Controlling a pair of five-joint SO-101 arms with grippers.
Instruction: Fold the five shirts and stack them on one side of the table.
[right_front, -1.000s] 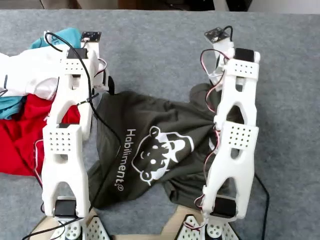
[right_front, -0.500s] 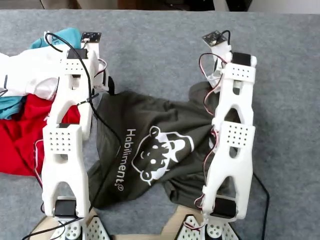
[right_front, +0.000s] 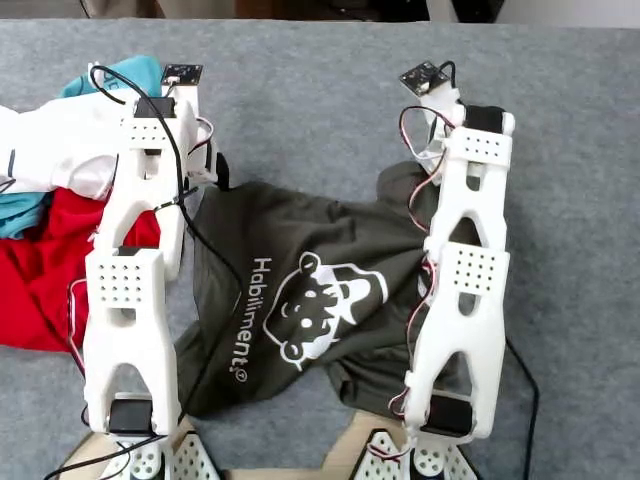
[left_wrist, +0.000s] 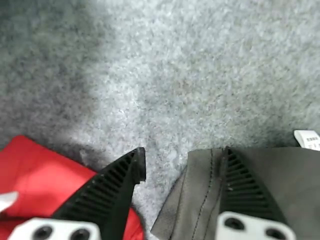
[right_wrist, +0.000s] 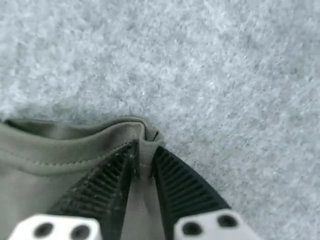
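Right wrist view: the right hand (right_wrist: 146, 148) is clamped narrow on a puckered fold at the hem edge of the olive shirt (right_wrist: 60, 170), and bare grey tabletop (right_wrist: 225, 60) lies just past the pinch. Over in the left wrist view, the left hand (left_wrist: 184, 152) stands wide. One finger sits over the olive shirt's stitched edge, the other over the red shirt (left_wrist: 35, 170), with a strip of grey between them. From the high view, the olive shirt sprawls crumpled between the two arms, print up, its near edge close to their bases. The red shirt, a white shirt (right_front: 50, 150) and a teal shirt (right_front: 125, 72) are heaped at the left side of the tabletop. Open grey runs across the far side and down the right side.
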